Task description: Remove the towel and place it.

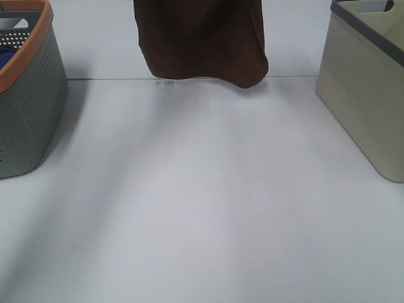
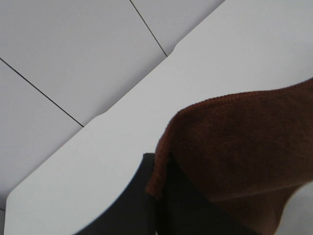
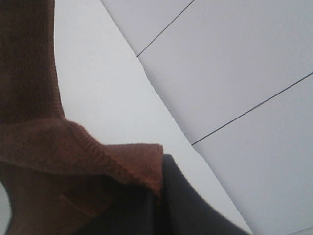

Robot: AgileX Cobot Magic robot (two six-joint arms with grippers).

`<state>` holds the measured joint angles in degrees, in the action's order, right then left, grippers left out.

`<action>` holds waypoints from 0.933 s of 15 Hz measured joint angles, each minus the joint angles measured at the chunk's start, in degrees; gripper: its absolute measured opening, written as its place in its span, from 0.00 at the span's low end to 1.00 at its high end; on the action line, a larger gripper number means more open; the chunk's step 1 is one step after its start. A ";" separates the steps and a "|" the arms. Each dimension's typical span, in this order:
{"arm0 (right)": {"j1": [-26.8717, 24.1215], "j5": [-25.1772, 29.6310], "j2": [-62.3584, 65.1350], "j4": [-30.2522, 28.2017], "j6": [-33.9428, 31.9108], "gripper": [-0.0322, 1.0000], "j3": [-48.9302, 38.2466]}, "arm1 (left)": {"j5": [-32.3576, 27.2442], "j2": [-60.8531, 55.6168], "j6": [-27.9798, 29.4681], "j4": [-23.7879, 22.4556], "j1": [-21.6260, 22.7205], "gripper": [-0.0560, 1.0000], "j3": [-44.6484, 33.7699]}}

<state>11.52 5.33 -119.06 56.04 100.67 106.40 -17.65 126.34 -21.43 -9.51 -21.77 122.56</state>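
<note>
1. Over the far middle of the table (image 1: 202,208), the towel (image 1: 201,44) hangs as a dark red-brown sheet. Its top runs out of the high view and its bottom edge sits low over the tabletop; I cannot tell whether that edge touches.
2. On my left wrist camera, the left gripper (image 2: 157,191) is closed tight on a hemmed edge of the towel, with the cloth pinched between its dark fingers.
3. On my right wrist camera, the right gripper (image 3: 157,200) is clamped the same way on another hemmed edge of the cloth, which folds away from the fingers.
4. The towel hangs down below and between the two grippers. I judge its held edge to run side to side across the table, so neither arm is nearer; each has its own end.
5. A grey basket (image 1: 38,120) with an orange rim stands at the left, with blue cloth (image 1: 5,58) inside. A beige bin (image 1: 363,107) with a grey rim stands at the right. The towel hangs between them, well apart from both.
6. For the next move, I judge both arms must travel together, or the sheet will sag or slip.
7. My count: one towel, two grippers, one basket, one bin, one piece of blue cloth.
</note>
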 joint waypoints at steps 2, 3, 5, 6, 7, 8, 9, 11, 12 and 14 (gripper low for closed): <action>0.00 0.74 -1.72 -0.06 0.00 0.03 0.40 | -1.26 1.95 -0.17 -0.11 -0.06 0.05 0.00; 0.00 2.23 -2.18 -0.11 0.00 0.03 -1.03 | -3.72 2.75 -0.40 -0.11 -0.11 0.05 -0.06; 0.00 6.88 -2.06 -2.52 -0.46 0.03 -7.05 | -9.80 3.09 -0.97 -0.11 -0.40 0.05 -0.06; 0.00 10.14 -1.20 -4.98 -1.60 0.03 -10.83 | -14.21 3.09 -2.12 -0.11 -0.69 0.05 -0.06; 0.00 13.58 0.11 -8.19 -3.50 0.03 -14.73 | -19.88 3.09 -3.67 0.46 -0.74 0.05 -0.06; 0.00 15.64 1.03 -10.08 -4.98 0.03 -16.39 | -22.46 3.09 -4.64 1.26 -0.80 0.05 -0.06; 0.00 23.20 3.78 -16.96 -12.72 0.03 -20.17 | -35.75 3.09 -11.86 6.25 -0.80 0.05 -0.06; 0.00 31.28 4.53 -22.98 -22.29 0.03 -20.86 | -48.07 3.21 -20.11 11.06 -0.80 0.05 -0.06; 0.00 33.58 4.53 -24.18 -24.81 0.03 -20.86 | -49.90 3.32 -21.89 11.80 -0.80 0.05 -0.06; 0.00 43.09 4.53 -28.42 -32.83 0.03 -20.86 | -51.22 3.78 -26.81 13.81 -0.80 0.05 -1.55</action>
<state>11.52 48.41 -114.53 27.62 67.84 85.54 -68.87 130.12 -48.24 4.30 -22.57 121.01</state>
